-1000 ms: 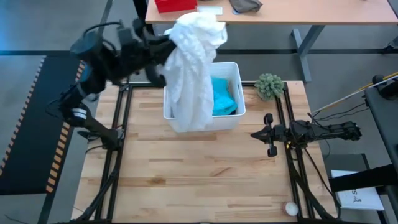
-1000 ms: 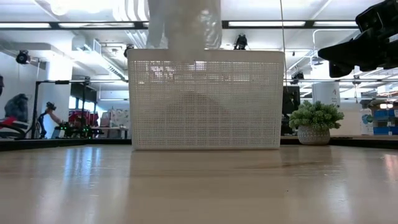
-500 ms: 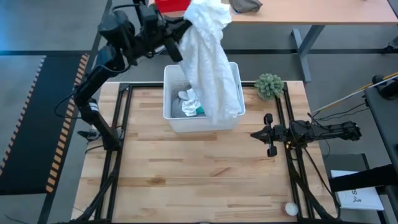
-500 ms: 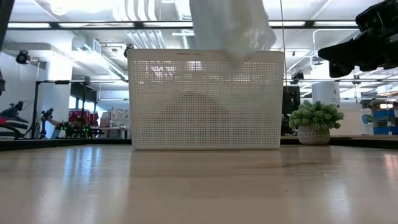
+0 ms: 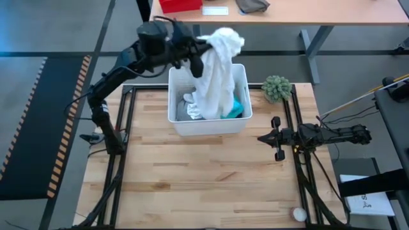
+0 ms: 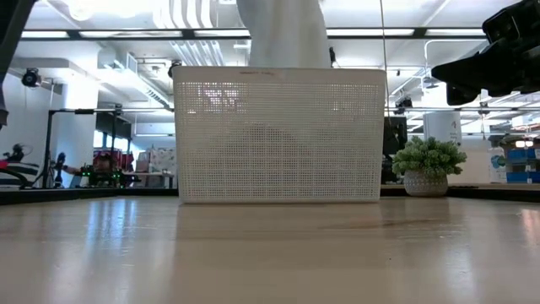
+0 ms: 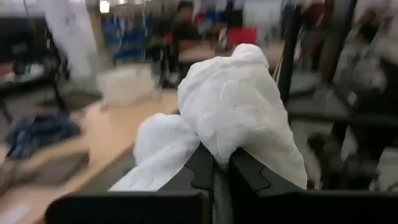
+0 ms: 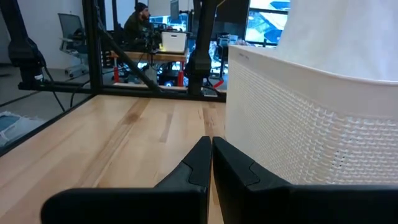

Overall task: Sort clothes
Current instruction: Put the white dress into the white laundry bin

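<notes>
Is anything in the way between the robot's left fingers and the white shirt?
No. The left gripper is already shut on the white shirt, holding it up over the white basket. Nothing visible sits between them.

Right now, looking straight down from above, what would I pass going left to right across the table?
Left gripper clamping the white shirt → white basket the shirt hangs into → potted green plant → right gripper, shut and empty.
</notes>
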### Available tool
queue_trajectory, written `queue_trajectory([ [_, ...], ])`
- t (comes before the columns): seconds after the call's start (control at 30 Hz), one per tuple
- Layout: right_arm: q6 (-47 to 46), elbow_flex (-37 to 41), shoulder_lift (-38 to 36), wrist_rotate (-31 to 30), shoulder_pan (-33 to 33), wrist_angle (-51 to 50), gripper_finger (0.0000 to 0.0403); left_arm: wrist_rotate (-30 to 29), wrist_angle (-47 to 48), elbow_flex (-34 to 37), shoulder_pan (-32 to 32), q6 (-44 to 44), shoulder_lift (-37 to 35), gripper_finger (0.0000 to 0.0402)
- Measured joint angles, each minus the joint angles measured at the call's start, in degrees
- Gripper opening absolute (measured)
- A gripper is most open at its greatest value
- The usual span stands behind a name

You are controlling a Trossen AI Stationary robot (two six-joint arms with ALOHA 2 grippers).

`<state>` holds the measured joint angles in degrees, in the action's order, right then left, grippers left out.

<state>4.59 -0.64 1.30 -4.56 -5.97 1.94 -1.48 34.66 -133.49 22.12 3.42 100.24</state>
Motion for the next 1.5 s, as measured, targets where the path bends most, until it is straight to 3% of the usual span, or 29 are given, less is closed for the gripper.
queue_trajectory([
  [0.3, 0.0, 0.0, 0.0, 0.0, 0.0, 0.0, 0.0000, -5.6, 10.3, 2.1, -1.8, 2.4, 3.8, 0.0005],
  [1.07, 0.0, 0.0, 0.0, 0.0, 0.0, 0.0, 0.0000, -7.1, 10.1, 31.2, -1.8, 3.4, 2.9, 0.0004],
  [1.5, 0.0, 0.0, 0.0, 0.0, 0.0, 0.0, 0.0000, -5.7, 2.4, 48.0, 1.6, 3.0, 2.8, 0.0006],
])
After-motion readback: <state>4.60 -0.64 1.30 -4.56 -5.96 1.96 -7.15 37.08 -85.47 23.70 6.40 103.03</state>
